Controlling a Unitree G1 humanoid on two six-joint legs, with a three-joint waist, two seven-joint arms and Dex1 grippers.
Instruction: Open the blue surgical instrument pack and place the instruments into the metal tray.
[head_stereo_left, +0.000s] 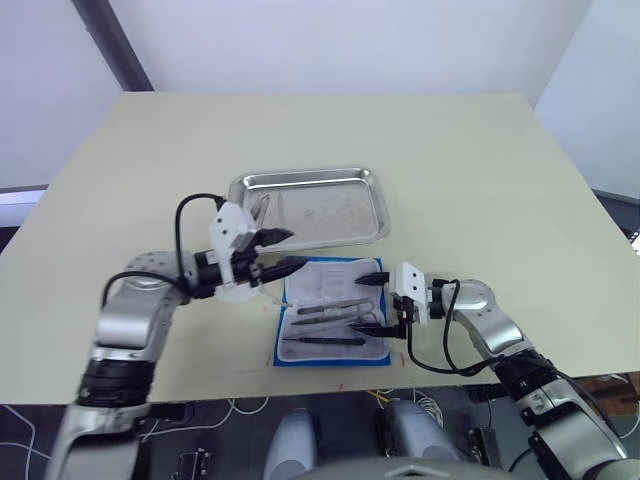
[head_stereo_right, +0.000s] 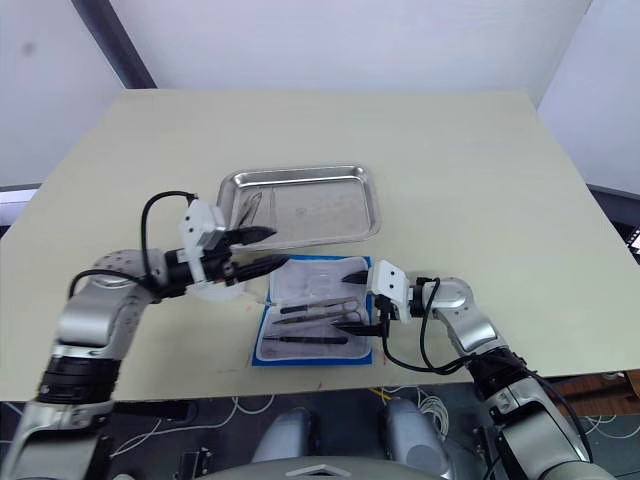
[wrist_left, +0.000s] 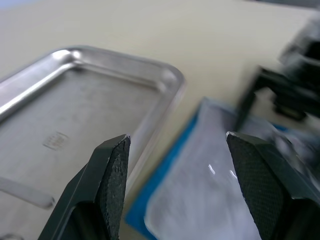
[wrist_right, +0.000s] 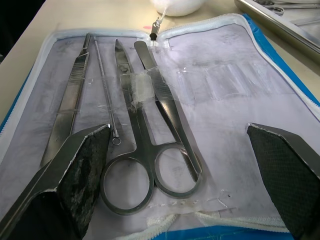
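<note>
Pack (wrist_right: 210, 90) lies unzipped — slim steel scissors (wrist_right: 145, 165) on pale lining; both grippers' fingers apart.

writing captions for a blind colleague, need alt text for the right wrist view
The blue surgical instrument pack lies open on the table, its pale lining holding ring-handled scissors, tweezers, a thin probe and a flat tool side by side. The right pincer hovers open just above them, and the metal tray's rim crosses the corner beyond the pack.

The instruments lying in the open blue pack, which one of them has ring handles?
The scissors: two round finger loops at one end. The flat tool beside them, the thin probe and the tweezers are straight, without finger loops.
</note>
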